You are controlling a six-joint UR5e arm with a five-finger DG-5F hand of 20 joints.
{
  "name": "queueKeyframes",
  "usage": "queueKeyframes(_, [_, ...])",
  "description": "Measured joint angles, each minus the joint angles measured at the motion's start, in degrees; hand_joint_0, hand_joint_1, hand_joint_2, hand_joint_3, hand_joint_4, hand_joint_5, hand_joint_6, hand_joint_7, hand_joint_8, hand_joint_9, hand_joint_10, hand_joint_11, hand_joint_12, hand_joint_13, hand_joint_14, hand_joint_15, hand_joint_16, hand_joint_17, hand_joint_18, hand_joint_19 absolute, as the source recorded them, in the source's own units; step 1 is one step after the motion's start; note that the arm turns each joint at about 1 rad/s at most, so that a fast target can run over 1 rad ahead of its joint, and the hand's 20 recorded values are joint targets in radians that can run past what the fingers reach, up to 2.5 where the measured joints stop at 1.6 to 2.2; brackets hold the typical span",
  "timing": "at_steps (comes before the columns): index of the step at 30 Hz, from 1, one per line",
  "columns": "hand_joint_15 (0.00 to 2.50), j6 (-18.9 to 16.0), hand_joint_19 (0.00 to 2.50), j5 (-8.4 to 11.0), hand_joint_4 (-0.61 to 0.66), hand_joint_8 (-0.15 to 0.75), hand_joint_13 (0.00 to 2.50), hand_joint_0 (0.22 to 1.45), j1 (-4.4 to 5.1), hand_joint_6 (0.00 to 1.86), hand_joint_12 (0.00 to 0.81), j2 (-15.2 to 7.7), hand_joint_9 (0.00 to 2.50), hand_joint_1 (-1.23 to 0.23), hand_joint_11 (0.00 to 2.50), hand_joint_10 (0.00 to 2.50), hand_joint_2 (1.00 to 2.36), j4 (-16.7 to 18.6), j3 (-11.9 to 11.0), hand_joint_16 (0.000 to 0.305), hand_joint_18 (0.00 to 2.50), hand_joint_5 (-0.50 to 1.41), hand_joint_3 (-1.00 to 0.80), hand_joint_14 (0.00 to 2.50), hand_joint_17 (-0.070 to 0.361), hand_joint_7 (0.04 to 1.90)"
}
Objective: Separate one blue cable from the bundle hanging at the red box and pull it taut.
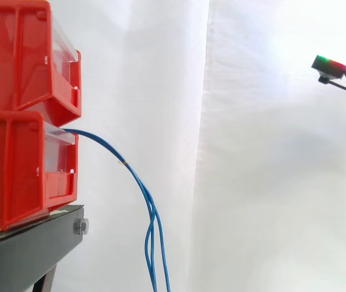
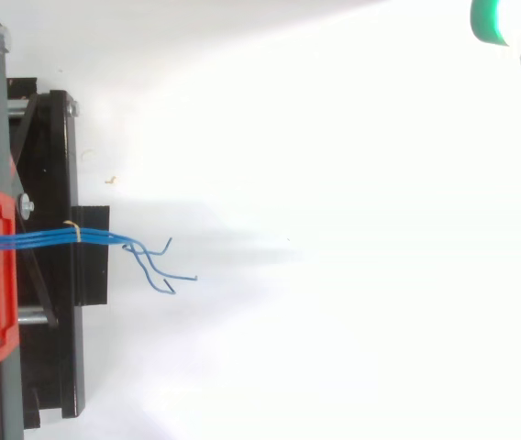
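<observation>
White curtain leaves wide open room between the red boxes and my hand at the side view's upper right edge; open or closed, I cannot tell. Blue cables leave the lower box at its front, arch out, then hang downward, well apart from my hand.
</observation>
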State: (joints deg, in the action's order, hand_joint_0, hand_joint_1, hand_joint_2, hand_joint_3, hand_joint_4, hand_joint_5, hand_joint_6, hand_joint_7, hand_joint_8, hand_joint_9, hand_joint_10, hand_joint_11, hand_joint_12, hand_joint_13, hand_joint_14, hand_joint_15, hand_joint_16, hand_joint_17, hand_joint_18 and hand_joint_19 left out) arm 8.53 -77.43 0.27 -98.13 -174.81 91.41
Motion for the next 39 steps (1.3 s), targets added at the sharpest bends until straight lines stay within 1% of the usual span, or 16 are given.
queueKeyframes(27, [0.48, -0.1, 0.56, 0.14, 0.17, 0.27, 0.67, 0.53, 0.1, 0.5, 0.349, 0.0, 0.63, -0.66, 0.53, 0.02, 1.0, 0.0, 0.0, 0.042, 0.57, -0.21, -0.5, 0.02, 0.095, 0.92])
queueKeyframes(29, [0.48, -0.1, 0.57, 0.54, 0.17, 0.268, 0.67, 0.53, 0.2, 0.5, 0.349, 0.0, 0.64, -0.66, 0.53, 0.01, 1.0, -0.1, 0.0, 0.042, 0.57, -0.21, -0.5, 0.02, 0.094, 0.91])
queueKeyframes(34, [0.48, -0.6, 0.56, 2.39, 0.17, 0.268, 0.68, 0.54, 0.7, 0.5, 0.35, -0.1, 0.64, -0.66, 0.54, 0.01, 1.0, 0.0, 0.0, 0.042, 0.57, -0.21, -0.5, 0.02, 0.094, 0.91])
queueKeyframes(39, [0.47, -0.5, 0.55, 3.27, 0.17, 0.266, 0.67, 0.54, 1.18, 0.5, 0.347, -0.7, 0.64, -0.65, 0.53, 0.01, 1.0, 0.8, 0.0, 0.041, 0.57, -0.21, -0.5, 0.02, 0.093, 0.91])
